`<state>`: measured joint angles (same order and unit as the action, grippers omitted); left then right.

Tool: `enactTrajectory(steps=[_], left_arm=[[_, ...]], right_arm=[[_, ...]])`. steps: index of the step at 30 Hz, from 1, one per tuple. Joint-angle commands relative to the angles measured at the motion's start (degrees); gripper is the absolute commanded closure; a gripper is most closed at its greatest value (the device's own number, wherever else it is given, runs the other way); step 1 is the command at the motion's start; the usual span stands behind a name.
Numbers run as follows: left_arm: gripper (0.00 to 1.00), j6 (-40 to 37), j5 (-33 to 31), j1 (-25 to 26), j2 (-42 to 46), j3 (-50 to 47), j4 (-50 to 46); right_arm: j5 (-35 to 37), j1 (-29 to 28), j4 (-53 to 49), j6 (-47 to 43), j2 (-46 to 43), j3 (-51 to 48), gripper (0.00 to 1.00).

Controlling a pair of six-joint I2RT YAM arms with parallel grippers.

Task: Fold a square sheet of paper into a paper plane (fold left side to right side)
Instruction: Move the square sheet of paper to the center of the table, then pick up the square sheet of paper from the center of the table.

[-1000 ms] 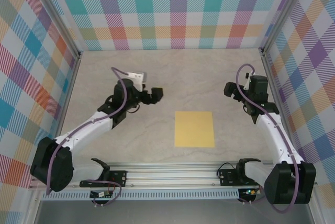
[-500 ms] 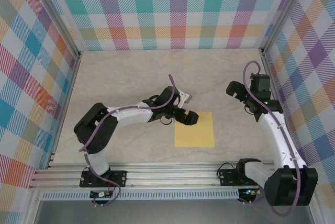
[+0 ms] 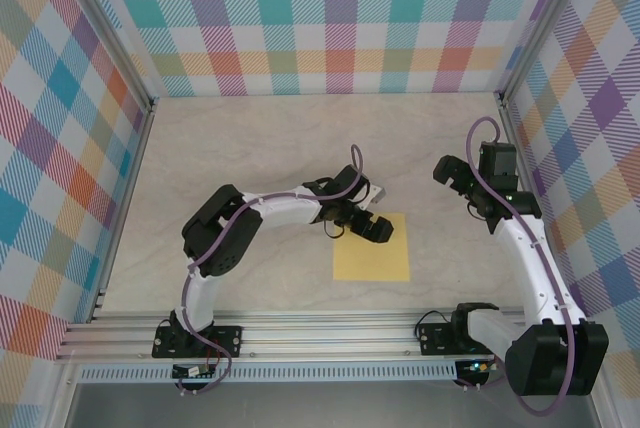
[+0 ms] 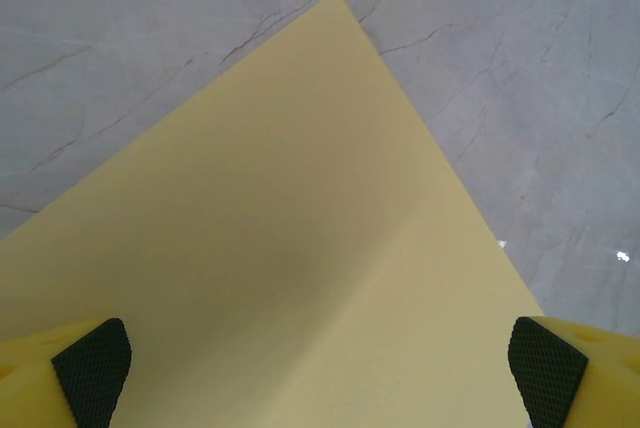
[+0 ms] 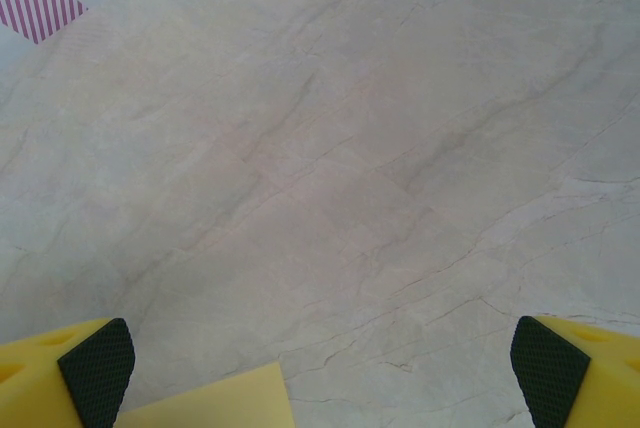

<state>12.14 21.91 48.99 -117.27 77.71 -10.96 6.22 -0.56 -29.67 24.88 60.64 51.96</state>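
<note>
Yellow, thin and plain, the square sheet of paper (image 3: 371, 248) lies flat and unfolded on the pale marble-patterned bench (image 3: 250, 148), near the front edge and a little right of centre. The left arm reaches across from the left, and the left pincer (image 3: 375, 229) sits above the far part of the sheet. In its wrist view the two black-padded yellow fingers (image 4: 92, 368) stand wide apart with nothing between them, and one corner of the paper points away toward bare bench. Whether the pads touch the paper cannot be told. The right pincer (image 3: 452, 173) hangs over bare bench to the right of the sheet and farther back, well apart from it. Its fingers (image 5: 545, 368) are also spread fully and hold nothing. A corner of the yellow paper shows at the bottom of its wrist view, beside the left-hand pad.
</note>
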Motion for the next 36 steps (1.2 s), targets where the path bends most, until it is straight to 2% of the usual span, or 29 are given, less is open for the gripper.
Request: enactTrajectory(steps=[1, 8, 17, 21, 25, 28, 31, 33, 36], left_arm=[[0.0, -0.89, -1.01, -1.45, -0.06, -0.77, -2.94], [0.0, -4.13, -0.81, -6.63, -1.49, -1.08, -4.49], [0.0, -10.02, 0.26, -13.76, -4.71, 6.85, -11.4], [0.0, -11.61, 2.32, -14.98, -5.2, 9.6, -12.11], [0.0, -11.55, 3.22, -15.33, -1.89, 9.74, -11.93], [0.0, -10.67, 2.97, -15.33, 2.24, 7.27, -10.87], [0.0, -10.1, 2.27, -15.33, 7.37, 2.64, -9.5], [0.0, -9.8, 1.07, -15.33, 11.27, -3.73, -6.71], [0.0, -6.97, -0.05, -15.33, 16.14, -12.36, -1.8]], right_arm=[[0.21, 0.21, -0.45, 0.59, 0.18, 0.94, 0.0], [-0.42, 0.25, -0.44, 0.58, 0.97, 1.56, 0.0], [-2.09, 0.25, -0.88, 1.04, 1.33, 1.21, 0.0], [-4.06, 0.21, -0.96, 1.26, 1.8, 0.29, 0.0], [-8.27, 0.21, -1.16, -0.2, 4.78, 0.32, 0.0], [-12.93, 0.21, -2.59, -0.68, 9.61, 2.45, 0.02], [-18.77, 0.02, -3.81, -0.32, 16.33, 5.75, 0.13], [-21.87, -0.86, -3.68, 0.97, 21.31, 7.99, 0.19], [-20.92, -5.22, -3.24, 0.89, 27.8, 11.57, 0.2]])
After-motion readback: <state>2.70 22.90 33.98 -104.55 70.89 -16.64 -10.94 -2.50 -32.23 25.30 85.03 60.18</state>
